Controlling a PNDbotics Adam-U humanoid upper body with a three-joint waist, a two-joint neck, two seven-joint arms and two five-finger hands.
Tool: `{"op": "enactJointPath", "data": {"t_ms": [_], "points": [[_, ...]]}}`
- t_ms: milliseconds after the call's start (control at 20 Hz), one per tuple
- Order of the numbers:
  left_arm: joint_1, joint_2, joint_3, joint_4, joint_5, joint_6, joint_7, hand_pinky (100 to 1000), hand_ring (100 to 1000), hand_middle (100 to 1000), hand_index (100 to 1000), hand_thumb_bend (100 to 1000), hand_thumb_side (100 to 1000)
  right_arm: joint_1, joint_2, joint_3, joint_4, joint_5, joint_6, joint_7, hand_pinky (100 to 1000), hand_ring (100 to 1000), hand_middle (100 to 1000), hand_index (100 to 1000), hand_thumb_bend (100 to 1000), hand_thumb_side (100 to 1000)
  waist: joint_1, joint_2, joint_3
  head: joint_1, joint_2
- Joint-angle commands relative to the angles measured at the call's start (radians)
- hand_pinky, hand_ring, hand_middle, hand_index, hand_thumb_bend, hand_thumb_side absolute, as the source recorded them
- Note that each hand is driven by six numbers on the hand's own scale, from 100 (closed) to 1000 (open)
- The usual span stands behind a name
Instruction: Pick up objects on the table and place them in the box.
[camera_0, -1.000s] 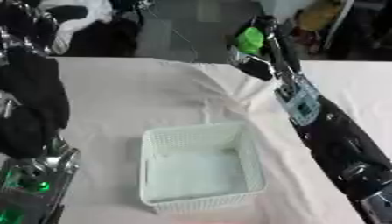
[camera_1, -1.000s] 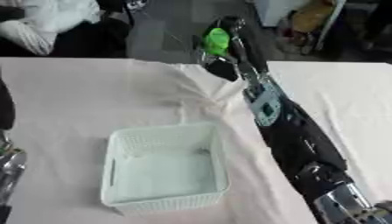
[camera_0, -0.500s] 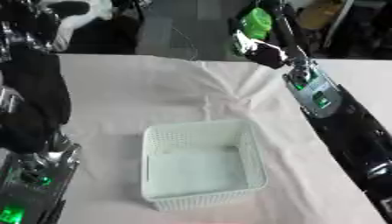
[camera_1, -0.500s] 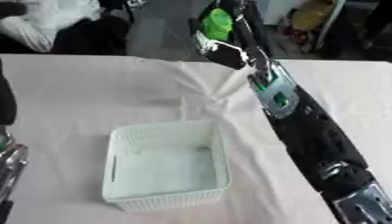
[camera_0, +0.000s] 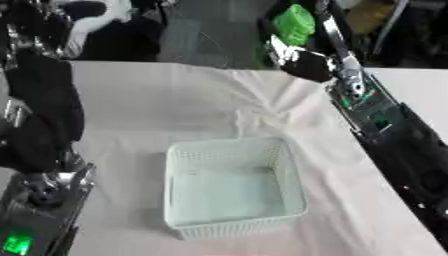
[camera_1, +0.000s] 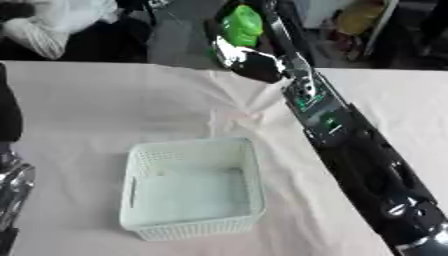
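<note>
A bright green object is held high past the table's far edge, with my right hand shut on it from below. The right arm runs from the lower right corner up to that hand, crossing the table's right side. A white mesh basket, the box, stands open and empty on the cloth at centre front, well below and left of the hand. My left arm is a black mass along the left edge; whether its hand is open or shut does not show.
A cream cloth covers the table, with wrinkles just behind the basket. A silver housing with a green light sits at the lower left. Dark clutter and a white bundle lie beyond the far edge.
My right hand has carried the green object higher in the picture, away from the table top. The basket and the left arm have stayed put.
</note>
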Motion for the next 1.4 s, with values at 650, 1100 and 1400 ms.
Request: {"op": "enactJointPath", "data": {"t_ms": [650, 1100, 1400], "points": [[-0.017, 0.018, 0.008, -0.015, -0.007, -0.001, 0.001, 665, 788, 911, 902, 322, 1000, 0.045, -0.007, 0.089, -0.216, -0.05, 0.053, 0.121, 100, 100, 100, 100, 231, 402, 0.0, -0.021, 0.005, -0.001, 0.001], [-0.017, 0.018, 0.007, -0.015, -0.006, -0.001, -0.001, 665, 788, 911, 902, 324, 1000, 0.05, -0.016, 0.122, -0.237, -0.03, 0.051, 0.164, 100, 100, 100, 100, 219, 413, 0.001, -0.019, 0.005, -0.001, 0.002], [-0.018, 0.018, 0.007, -0.015, -0.006, -0.001, -0.001, 664, 788, 911, 902, 325, 1000, 0.056, -0.015, 0.129, -0.201, 0.02, 0.024, 0.169, 100, 100, 100, 100, 215, 420, 0.002, -0.017, 0.006, 0.0, 0.001]]}}
